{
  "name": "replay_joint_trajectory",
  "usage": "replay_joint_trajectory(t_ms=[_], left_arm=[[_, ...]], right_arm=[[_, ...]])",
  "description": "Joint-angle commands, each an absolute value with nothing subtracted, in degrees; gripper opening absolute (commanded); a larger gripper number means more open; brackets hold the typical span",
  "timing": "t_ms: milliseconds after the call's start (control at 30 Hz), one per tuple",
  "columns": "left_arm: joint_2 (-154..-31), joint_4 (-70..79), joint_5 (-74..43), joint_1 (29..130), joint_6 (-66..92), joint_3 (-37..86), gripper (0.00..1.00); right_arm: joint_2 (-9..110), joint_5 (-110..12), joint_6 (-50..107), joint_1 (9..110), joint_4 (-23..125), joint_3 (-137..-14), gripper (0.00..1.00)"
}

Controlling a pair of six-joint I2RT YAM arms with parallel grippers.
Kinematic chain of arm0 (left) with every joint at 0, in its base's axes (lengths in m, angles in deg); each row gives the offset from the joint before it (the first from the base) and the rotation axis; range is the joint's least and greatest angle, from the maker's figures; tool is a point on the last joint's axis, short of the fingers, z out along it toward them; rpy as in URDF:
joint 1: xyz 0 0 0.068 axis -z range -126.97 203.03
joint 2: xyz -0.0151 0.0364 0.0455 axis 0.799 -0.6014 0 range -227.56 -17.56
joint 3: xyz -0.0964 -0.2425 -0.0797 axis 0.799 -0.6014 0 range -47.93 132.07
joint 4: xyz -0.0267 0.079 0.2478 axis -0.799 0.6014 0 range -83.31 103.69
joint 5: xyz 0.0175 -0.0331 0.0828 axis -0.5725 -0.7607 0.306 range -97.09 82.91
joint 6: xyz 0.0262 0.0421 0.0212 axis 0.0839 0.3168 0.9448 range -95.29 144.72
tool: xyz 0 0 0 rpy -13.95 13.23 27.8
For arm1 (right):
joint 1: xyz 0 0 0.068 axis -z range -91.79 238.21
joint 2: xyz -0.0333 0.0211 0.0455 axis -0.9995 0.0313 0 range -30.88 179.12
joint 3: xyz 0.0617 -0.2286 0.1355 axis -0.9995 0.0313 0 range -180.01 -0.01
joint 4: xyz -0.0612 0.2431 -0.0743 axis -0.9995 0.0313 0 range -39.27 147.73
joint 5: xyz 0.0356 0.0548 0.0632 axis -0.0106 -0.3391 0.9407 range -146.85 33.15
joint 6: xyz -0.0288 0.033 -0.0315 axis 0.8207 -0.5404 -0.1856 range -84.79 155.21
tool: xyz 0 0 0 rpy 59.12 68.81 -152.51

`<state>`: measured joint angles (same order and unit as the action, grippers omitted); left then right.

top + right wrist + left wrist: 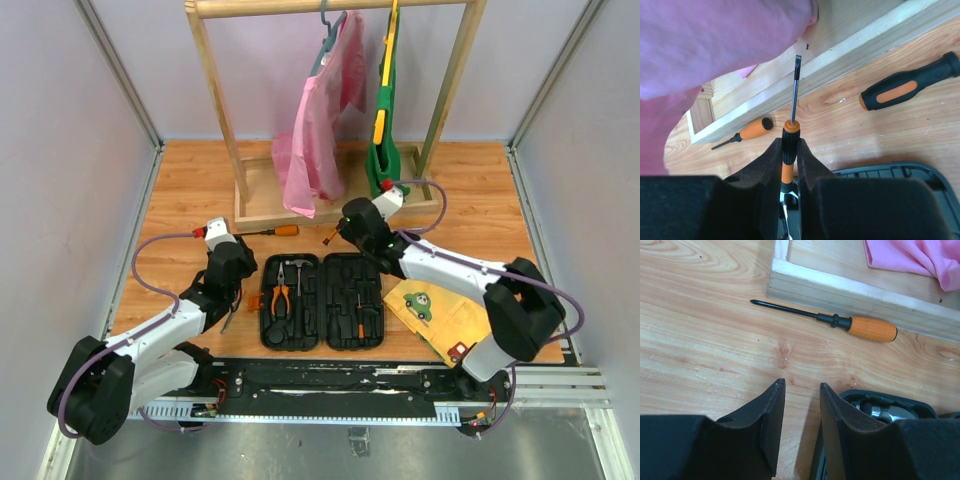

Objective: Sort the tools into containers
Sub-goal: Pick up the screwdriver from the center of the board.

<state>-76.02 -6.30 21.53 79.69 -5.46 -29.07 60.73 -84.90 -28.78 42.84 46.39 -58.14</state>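
1. Step in hand, imo: the pick is done and this is the carry. The right gripper (790, 144) is clamped tight on a small screwdriver (791, 126), pinching the orange/black handle w/ the shaft poking out past the fingertips toward the wooden rack base (840, 55) and the pink garment (715, 40).
2. Where it is: lifted off the table, just beyond the far edge of the open tool case (340, 285), near the right half.
3. The left gripper (802, 384) is part open w/ nothing between the fingers. It hovers by the case's far-left corner, pointing at a long screwdriver (840, 321) that lies flat on the table right beside the rack base.
4. Already in the case afaict: orange pliers (281, 297) in the left half and one screwdriver (360, 322) in the right half. Other slots are too small to read from the top view.
5. Not sorted yet: the long screwdriver, plus a fat-handled tool (910, 90) lying on the wood near the case. So prob about halfway through.
6. Next move needs: swing the right arm back over the case, line the shaft up w/ a narrow slot, lower it, then let go. The slot is slim, so if the tool goes in crooked it'll sit proud of the moulding.
7. The left arm could go for the long screwdriver, but it's snug against the rack, so not much finger room on that side.
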Motion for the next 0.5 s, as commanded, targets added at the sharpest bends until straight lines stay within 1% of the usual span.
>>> replay_joint_trajectory(t_ms=[0, 133, 233, 467], left_arm=[[-76.27, -7.98, 22.46, 79.22, -4.82, -27.52, 0.39], [-76.26, -7.98, 22.29, 79.22, -4.88, -27.51, 0.39], [-76.28, -7.97, 22.34, 79.22, -4.86, -27.53, 0.39], [-75.21, -6.70, 22.03, 79.22, -5.23, -27.19, 0.38]], right_arm=[[54.81, -86.66, -19.24, 42.40, 49.54, -55.47, 0.05], [48.92, -83.06, -11.20, 42.35, 53.63, -51.58, 0.05], [43.83, -77.67, -5.98, 42.41, 56.30, -48.17, 0.06], [33.55, -68.41, 0.18, 42.39, 63.82, -43.22, 0.09]])
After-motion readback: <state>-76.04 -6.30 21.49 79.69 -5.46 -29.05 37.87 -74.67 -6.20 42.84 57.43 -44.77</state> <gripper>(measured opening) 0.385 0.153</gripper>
